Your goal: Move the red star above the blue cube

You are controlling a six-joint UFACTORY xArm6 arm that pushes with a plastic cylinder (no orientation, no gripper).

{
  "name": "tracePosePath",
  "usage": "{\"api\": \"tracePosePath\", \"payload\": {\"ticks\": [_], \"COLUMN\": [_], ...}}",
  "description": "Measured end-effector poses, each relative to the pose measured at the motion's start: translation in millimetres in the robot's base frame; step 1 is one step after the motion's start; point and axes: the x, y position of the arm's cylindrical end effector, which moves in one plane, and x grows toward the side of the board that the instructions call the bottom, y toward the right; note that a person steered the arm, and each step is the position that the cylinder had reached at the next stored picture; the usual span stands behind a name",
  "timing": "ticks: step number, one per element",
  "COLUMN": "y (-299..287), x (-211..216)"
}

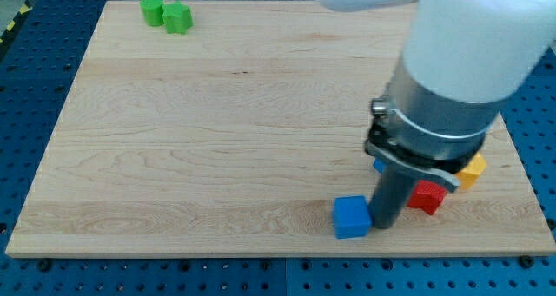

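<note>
Camera view, only one feed.

Worktop [217, 114]: light wooden board on a blue perforated base [35, 79]. The board fills most of the view.

Block count, six visible:
- 2 green, touching each other at the view's top left: a round green cylinder [153, 9] and a more angular green block [178, 18] just to its right.
- 2 blue: a blue cube [351, 216] near the view's bottom edge, right of centre, plus a sliver of a second blue block [379, 166] poking out from behind the arm; shape not readable.
- 1 red: the red star [427, 197], partly covered by the arm, so only its lower right part shows.
- 1 yellow block [473, 169], partly hidden, up and right of the red one; shape unclear.

Arm [452, 70]: a big white and grey body comes in from the view's top right and covers a good part of that corner.

End effector: a plain dark rod, no jaws to be apart or together. My tip [383, 226] sits on the board just beside the blue cube's right face, apparently touching it, between the cube and the red star.

Task thing: the red star is to the right of the blue cube and slightly higher in the view, close to the rod's right side. It is not above the cube.
</note>
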Motion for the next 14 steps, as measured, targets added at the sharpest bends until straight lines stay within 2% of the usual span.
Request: {"api": "tracePosePath", "payload": {"ticks": [1, 2, 4, 5, 6, 8, 12, 14], "y": [-21.9, -5.6, 87.7, 99.4, 99.5, 100.1, 43.1, -13.4], "x": [0.0, 0.0, 19.3, 11.2, -18.8, -30.2, -31.1, -36.9]}}
